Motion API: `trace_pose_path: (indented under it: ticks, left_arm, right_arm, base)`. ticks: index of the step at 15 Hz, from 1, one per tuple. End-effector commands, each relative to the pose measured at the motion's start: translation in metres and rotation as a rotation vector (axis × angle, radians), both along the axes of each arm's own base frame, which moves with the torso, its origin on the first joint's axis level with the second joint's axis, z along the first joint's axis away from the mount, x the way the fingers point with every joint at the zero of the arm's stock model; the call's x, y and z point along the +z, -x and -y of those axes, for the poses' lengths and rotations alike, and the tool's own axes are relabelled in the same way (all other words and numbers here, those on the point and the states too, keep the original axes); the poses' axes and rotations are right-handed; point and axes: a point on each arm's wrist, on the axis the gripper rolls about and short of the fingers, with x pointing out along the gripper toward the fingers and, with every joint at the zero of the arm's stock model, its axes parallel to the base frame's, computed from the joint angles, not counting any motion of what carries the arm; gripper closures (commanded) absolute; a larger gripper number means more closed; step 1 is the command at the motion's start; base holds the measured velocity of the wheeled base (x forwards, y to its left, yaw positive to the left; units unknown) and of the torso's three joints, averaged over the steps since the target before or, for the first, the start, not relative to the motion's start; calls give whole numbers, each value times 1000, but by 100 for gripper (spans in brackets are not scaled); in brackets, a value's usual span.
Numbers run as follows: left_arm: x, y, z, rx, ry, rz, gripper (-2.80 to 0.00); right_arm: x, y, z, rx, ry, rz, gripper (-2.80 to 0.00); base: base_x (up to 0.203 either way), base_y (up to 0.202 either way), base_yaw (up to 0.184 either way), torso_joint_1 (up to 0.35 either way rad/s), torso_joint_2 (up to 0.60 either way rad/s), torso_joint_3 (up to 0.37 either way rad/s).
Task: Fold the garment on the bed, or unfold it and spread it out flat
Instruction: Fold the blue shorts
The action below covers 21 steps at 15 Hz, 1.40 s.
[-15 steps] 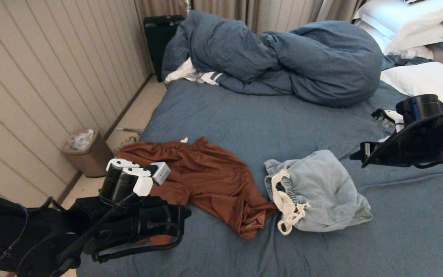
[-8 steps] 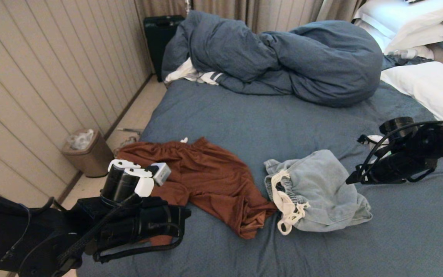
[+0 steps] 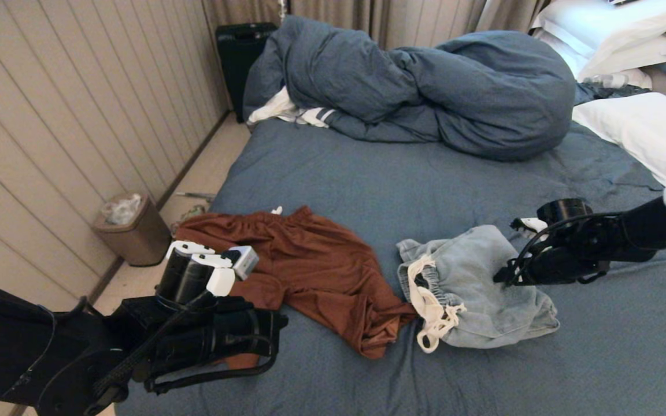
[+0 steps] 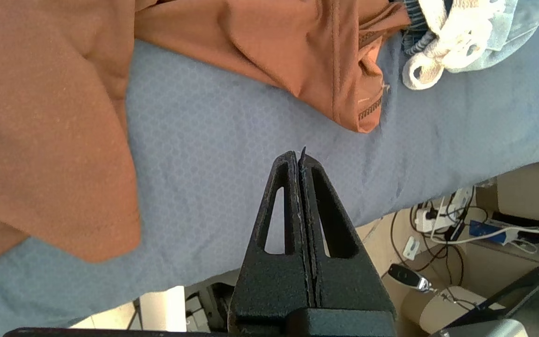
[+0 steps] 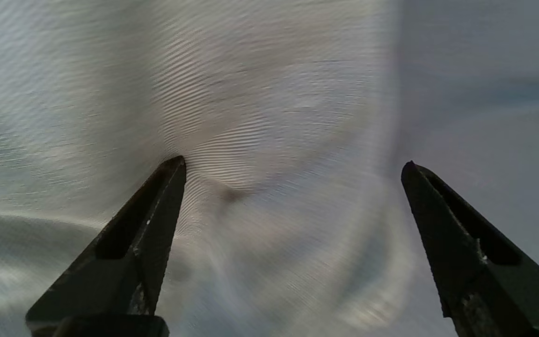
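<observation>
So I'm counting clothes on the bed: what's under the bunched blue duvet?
At the left end of the duvet a white garment with dark stripes pokes out onto the bed. How far it runs underneath, or what else lies there, is covered.

Non-task stuff only. Small bin (image 3: 132, 230) with crumpled plastic inside sits on the floor by the panelled wall (image 3: 67, 115), just beyond the left claw (image 4: 299, 161) and out to its left. Black suitcase (image 3: 239, 60) stands upright in the far corner, well past that claw, against the curtain (image 3: 379, 17). Under the left claw, past the mattress edge: power strip (image 4: 431, 217) with tangled cables, a small remote-like gadget (image 4: 407, 277) lying on the floor, cardboard tube (image 4: 442, 309) beside it. Floor strip (image 3: 206, 167) runs between wall and mattress, far from the right claw (image 3: 503, 276).
</observation>
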Motion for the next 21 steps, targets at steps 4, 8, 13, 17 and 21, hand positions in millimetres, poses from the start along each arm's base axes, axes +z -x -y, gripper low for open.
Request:
trace_pose_path:
  ticks: [4, 8, 13, 17, 21]
  left_arm:
    - [-5, -1, 3, -3, 0, 1, 0]
    - [-5, 1, 4, -9, 0, 1, 0]
    - [-6, 1, 4, -9, -1, -2, 0]
    - [-7, 2, 5, -13, -3, -6, 0]
    - [-7, 4, 6, -20, -4, -8, 0]
  right_arm:
    - [-42, -12, -18, 42, 8, 5, -280]
    - [-52, -11, -23, 46, 2, 6, -280]
    - [-55, -15, -22, 10, -21, 11, 0]
    - [-53, -16, -18, -27, -17, 21, 0]
    - [-45, -12, -13, -47, -12, 31, 0]
  base:
    - [0, 0, 0, 0, 0, 0]
    - [0, 0, 0, 0, 0, 0]
    - [0, 0, 0, 0, 0, 0]
    - [0, 0, 0, 0, 0, 0]
    - [0, 0, 0, 0, 0, 0]
